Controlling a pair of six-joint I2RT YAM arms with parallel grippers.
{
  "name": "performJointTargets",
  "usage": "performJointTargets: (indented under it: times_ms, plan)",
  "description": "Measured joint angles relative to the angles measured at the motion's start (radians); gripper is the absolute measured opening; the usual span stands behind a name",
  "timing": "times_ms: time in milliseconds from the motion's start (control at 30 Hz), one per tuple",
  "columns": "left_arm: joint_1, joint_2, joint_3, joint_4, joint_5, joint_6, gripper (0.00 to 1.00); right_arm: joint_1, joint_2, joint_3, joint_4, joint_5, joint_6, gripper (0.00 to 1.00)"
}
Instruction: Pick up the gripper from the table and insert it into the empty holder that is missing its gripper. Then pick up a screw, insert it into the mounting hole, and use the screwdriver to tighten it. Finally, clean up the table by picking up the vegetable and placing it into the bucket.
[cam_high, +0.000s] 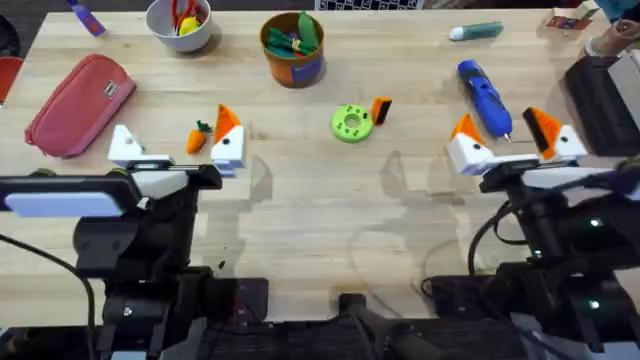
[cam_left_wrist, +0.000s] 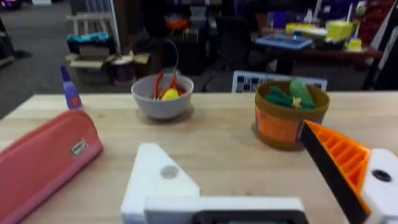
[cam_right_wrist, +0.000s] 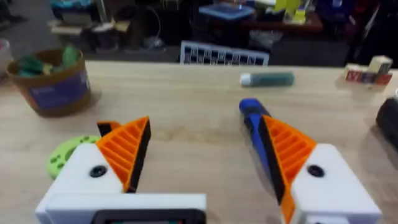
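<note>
On the pale wooden counter (cam_high: 320, 220), the loose orange wedge-shaped plastic finger with a black base (cam_high: 381, 109) lies just beside a green round disc (cam_high: 351, 123). The left hand (cam_high: 176, 148) stands apart; its bare white blocky finger mount (cam_high: 125, 146) carries no pad. The tiny orange toy carrot (cam_high: 197, 137) lies between its fingers. The right hand (cam_high: 505, 136) is also apart, with the blue pen-shaped screwdriver (cam_high: 485, 97) just beyond. The round orange-brown pail (cam_high: 293, 49) stands at the far side.
</note>
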Motion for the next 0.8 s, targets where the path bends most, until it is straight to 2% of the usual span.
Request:
performJointTargets:
  times_ms: [100,200,300,433,633,800]
  plan:
    - [0.0,0.0,0.01,0.021,-0.004,0.0,0.986,0.0,0.0,0.005,0.046,0.0,0.012,0.994]
    - [0.0,0.003,0.072,-0.065,-0.012,0.0,0.986,0.0,0.0,0.042,0.036,0.0,0.022,0.994]
    - [0.0,0.045,0.198,-0.178,-0.031,0.0,0.986,0.0,0.01,0.138,-0.021,0.0,0.026,0.994]
    - [0.0,0.18,0.419,-0.372,-0.06,0.008,0.985,0.0,0.067,0.315,-0.184,0.0,0.026,0.994]
    - [0.0,0.517,0.732,-0.656,-0.08,0.05,0.985,0.0,0.314,0.57,-0.458,0.0,0.017,0.994]
    - [0.0,0.772,0.928,-0.851,-0.084,0.065,0.985,0.0,0.574,0.756,-0.685,0.0,0.013,0.994]
